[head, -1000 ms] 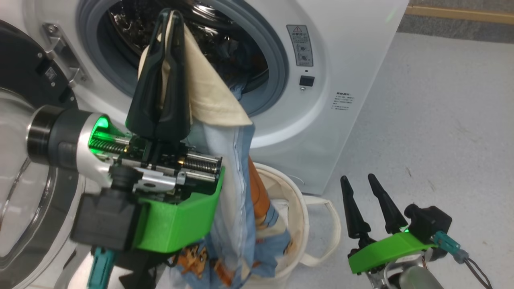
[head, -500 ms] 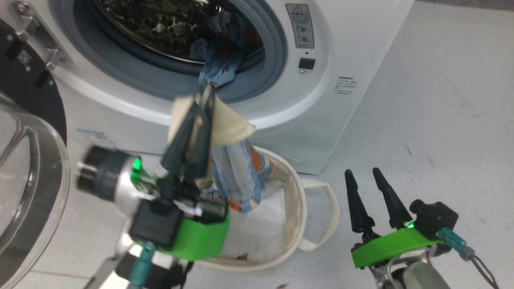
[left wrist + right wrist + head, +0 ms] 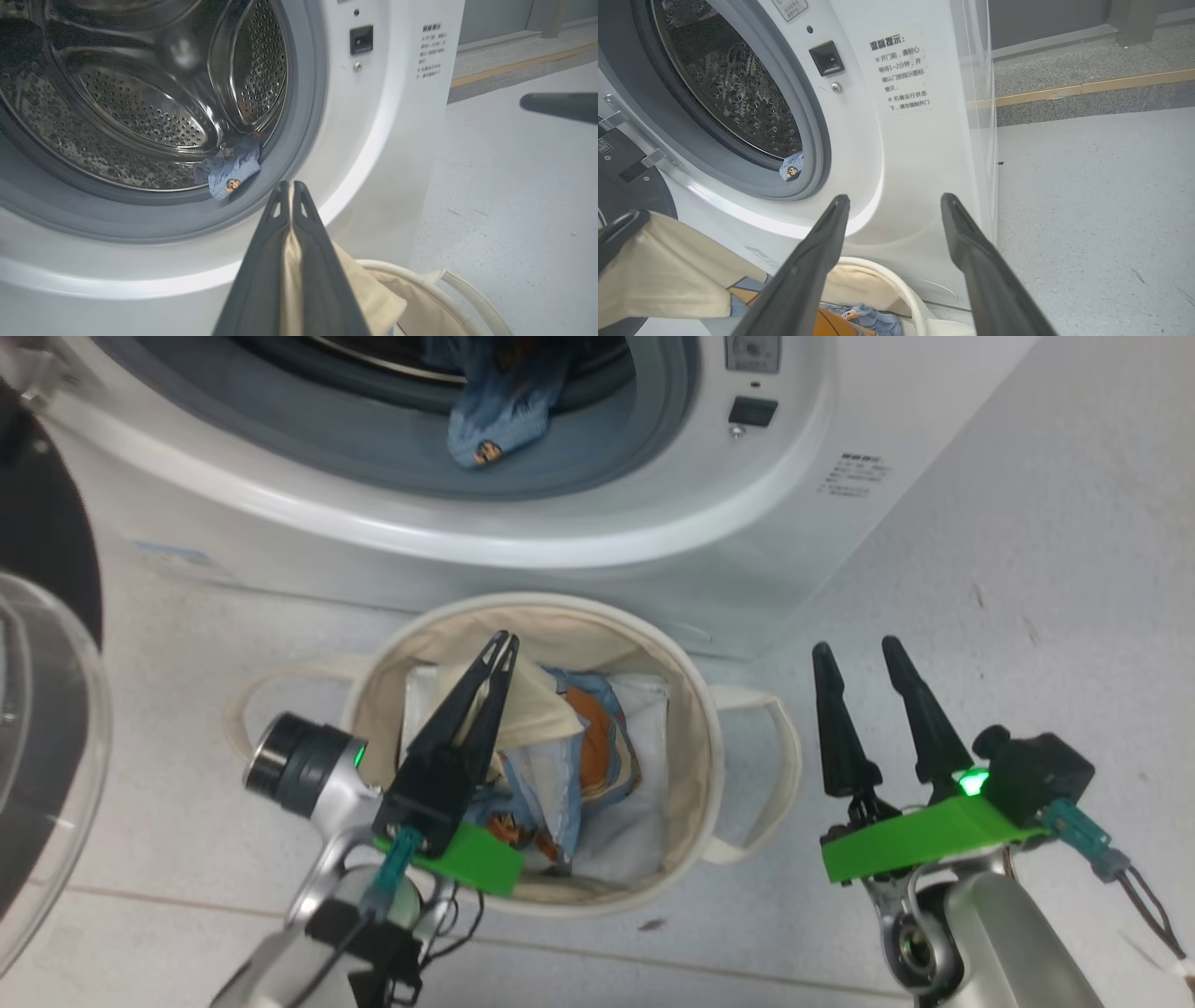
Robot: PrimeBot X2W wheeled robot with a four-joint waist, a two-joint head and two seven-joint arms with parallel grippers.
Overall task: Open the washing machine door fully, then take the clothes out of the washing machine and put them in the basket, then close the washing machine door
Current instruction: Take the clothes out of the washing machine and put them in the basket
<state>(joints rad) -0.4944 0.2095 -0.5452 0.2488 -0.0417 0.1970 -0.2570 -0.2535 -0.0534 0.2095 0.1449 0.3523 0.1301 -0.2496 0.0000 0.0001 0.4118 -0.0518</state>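
Cloth first: my left gripper (image 3: 504, 642) is clamped on the cream cloth (image 3: 541, 705), fingers pressed together with fabric between them, held above the basket (image 3: 702, 747). The cloth's orange and blue printed part lies bunched in the basket over a white sheet (image 3: 644, 821). A blue cloth (image 3: 485, 425) lies draped over the grey gasket (image 3: 597, 457) at the washer (image 3: 672, 569) mouth, its upper end inside the drum. The door (image 3: 42, 709) stands swung open on my left. My right gripper (image 3: 857, 646) hovers above the floor (image 3: 1027, 523) just right of the basket, near its right handle, fingers spread, holding nothing
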